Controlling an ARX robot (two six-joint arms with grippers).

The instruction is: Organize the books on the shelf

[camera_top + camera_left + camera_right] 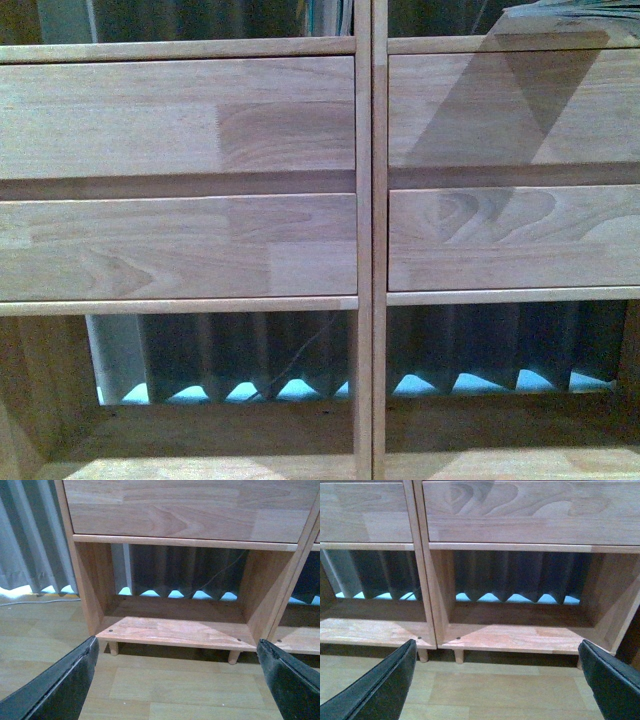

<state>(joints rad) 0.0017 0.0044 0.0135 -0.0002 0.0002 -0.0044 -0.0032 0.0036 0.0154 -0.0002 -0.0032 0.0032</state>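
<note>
The light wood shelf fills the front view, with plain drawer fronts above open lower bays. Pale page edges of a lying book show at the top right on the upper board. Thin upright spines of other books peek in at the top middle. Neither arm shows in the front view. My left gripper hangs open above the floor in front of the left bay, with nothing between its black fingers. In front of the right bay my right gripper is open and holds nothing.
Short peg legs lift the unit off the pale plank floor. A dark pleated curtain hangs behind the open bays, and a thin cable runs down behind the left one. A centre post divides the two halves.
</note>
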